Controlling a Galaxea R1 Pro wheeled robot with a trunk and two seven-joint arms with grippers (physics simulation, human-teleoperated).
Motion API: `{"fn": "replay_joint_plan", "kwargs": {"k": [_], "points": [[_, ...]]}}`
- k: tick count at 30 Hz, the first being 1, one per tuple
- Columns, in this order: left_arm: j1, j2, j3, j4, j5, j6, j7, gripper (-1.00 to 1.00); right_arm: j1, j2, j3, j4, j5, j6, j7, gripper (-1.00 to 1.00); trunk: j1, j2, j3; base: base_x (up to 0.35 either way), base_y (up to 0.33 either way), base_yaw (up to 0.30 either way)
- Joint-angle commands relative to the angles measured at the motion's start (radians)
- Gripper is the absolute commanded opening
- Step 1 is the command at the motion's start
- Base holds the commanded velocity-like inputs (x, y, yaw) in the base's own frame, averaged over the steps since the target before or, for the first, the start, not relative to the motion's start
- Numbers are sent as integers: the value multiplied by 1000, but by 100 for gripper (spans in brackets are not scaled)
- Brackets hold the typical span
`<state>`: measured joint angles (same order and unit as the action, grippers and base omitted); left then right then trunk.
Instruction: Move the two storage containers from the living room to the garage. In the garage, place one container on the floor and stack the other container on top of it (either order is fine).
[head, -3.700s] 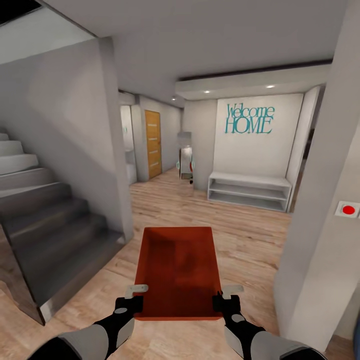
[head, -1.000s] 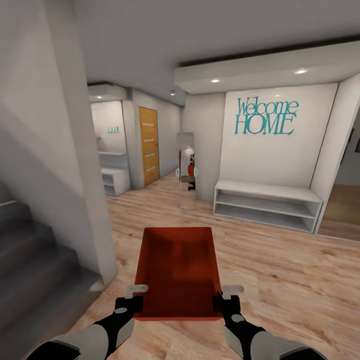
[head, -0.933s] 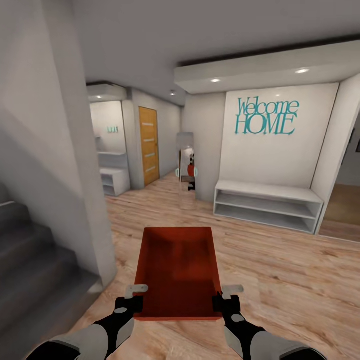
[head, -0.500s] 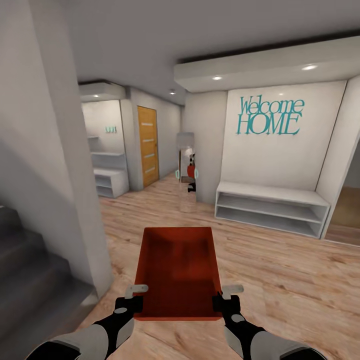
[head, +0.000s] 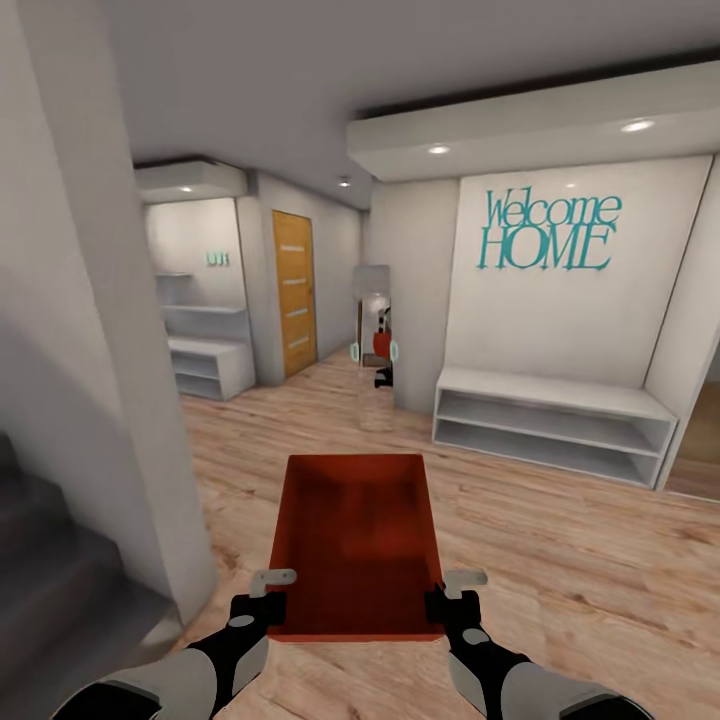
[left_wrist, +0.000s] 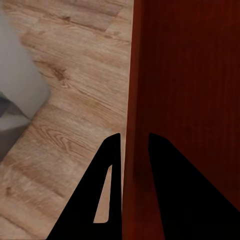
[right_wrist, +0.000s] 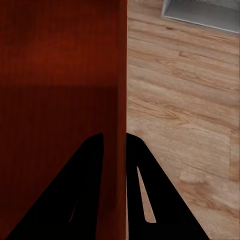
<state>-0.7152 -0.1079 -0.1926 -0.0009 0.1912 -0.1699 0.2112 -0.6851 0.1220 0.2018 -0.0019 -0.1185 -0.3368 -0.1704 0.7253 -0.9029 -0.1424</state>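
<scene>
Room: hallway with light wood plank flooring (head: 560, 560), white wall carrying teal "Welcome HOME" lettering (head: 548, 232), low white shelf unit (head: 552, 420) under it, wooden door (head: 293, 292) further down, grey stairs (head: 60, 590) at the left edge. Not the garage, no concrete visible.
Container: one orange-red storage container (head: 355, 540), open top, empty, carried level in front of the trunk and clear of the flooring.
Long axis: runs straight ahead, away from the robot; short near wall faces the trunk.
Left pincer (head: 262, 600): clamped on the left side wall near the near corner; wrist view has one finger on each side of the wall (left_wrist: 135, 100).
Right pincer (head: 447, 597): same on the right side wall (right_wrist: 119, 75), fingers straddling it.
Key relation: container sits between both arms, symmetric, neither arm nearer; load projects forward, so far edge leads any turn.
Step, my read: transit, first container; garage not reached.
Risk: far corners clipping the grey wall corner (head: 130, 400) at left.
</scene>
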Motion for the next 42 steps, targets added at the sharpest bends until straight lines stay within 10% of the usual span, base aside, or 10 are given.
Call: {"fn": "replay_joint_plan", "kwargs": {"k": [1,42], "points": [[-1,1,-1,-2,-3,-52,8,-100,-1,-5,-28,3,-20,-4,-1,-100,1,-1,-2,321,0,0],[-1,1,-1,-2,-3,-52,8,-100,-1,-6,-28,3,-20,-4,-1,-100,1,-1,-2,321,0,0]]}}
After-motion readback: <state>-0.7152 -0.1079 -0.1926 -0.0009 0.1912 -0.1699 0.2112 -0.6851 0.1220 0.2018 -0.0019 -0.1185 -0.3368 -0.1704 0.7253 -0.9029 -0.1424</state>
